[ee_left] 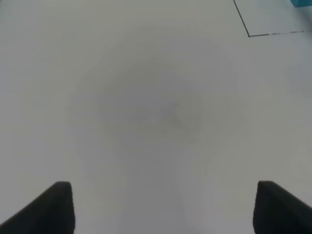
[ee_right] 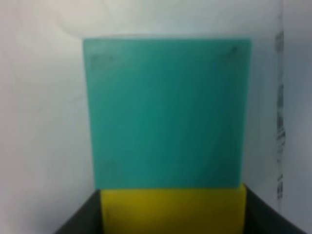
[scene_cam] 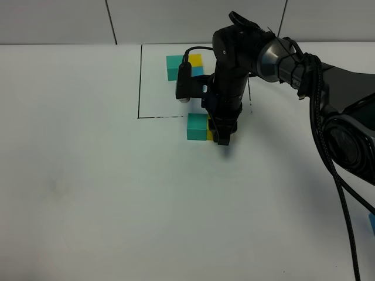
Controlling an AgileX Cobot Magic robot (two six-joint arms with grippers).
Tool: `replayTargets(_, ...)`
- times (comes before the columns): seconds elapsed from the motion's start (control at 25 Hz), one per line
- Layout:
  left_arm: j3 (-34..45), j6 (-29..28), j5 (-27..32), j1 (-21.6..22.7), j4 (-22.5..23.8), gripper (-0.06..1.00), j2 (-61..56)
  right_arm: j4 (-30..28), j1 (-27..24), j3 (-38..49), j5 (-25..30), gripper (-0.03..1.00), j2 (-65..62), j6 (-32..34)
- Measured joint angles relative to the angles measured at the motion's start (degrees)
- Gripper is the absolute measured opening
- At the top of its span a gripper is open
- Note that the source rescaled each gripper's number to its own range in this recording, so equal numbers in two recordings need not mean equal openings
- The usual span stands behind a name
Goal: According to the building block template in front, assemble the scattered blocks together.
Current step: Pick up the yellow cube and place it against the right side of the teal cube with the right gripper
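The building block template (scene_cam: 185, 65) lies at the back: teal, yellow and blue cubes in an L inside a black drawn rectangle (scene_cam: 139, 88). Just in front of that rectangle a loose teal cube (scene_cam: 197, 126) sits on the table with a loose yellow cube (scene_cam: 210, 135) touching its right side. My right gripper (scene_cam: 221, 137) points down over the yellow cube. In the right wrist view the yellow cube (ee_right: 171, 209) fills the gap between the dark fingers (ee_right: 80, 223) and presses against the teal cube (ee_right: 168, 112). A loose blue cube (scene_cam: 372, 223) shows at the far right edge. My left gripper (ee_left: 163, 209) is open over bare table.
The right arm and its cable (scene_cam: 328, 146) stretch across the right side of the table and hide part of the rectangle. A corner of the black rectangle (ee_left: 248, 35) shows in the left wrist view. The table (scene_cam: 88, 175) is white.
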Motion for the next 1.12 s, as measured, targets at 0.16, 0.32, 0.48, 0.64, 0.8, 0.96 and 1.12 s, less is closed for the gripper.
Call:
replayTargets(0.16, 0.0, 0.0, 0.0, 0.0, 0.0, 0.71, 0.0, 0.01, 0.19, 0.0, -0.15, 0.01, 0.05, -0.35)
replayTargets(0.32, 0.0, 0.0, 0.0, 0.0, 0.0, 0.71, 0.0, 0.06, 0.19, 0.0, -0.08, 0.01, 0.05, -1.89)
replayTargets(0.48, 0.0, 0.0, 0.0, 0.0, 0.0, 0.71, 0.0, 0.1, 0.26, 0.0, -0.04, 0.01, 0.05, -2.99)
replayTargets(0.64, 0.0, 0.0, 0.0, 0.0, 0.0, 0.71, 0.0, 0.04, 0.26, 0.0, -0.04, 0.01, 0.05, -3.04)
replayTargets(0.8, 0.0, 0.0, 0.0, 0.0, 0.0, 0.71, 0.0, 0.04, 0.26, 0.0, -0.09, 0.01, 0.05, -3.11)
replayTargets(0.96, 0.0, 0.0, 0.0, 0.0, 0.0, 0.71, 0.0, 0.1, 0.26, 0.0, -0.09, 0.01, 0.05, -3.8)
replayTargets(1.12, 0.0, 0.0, 0.0, 0.0, 0.0, 0.71, 0.0, 0.61, 0.06, 0.0, -0.09, 0.01, 0.05, -4.64)
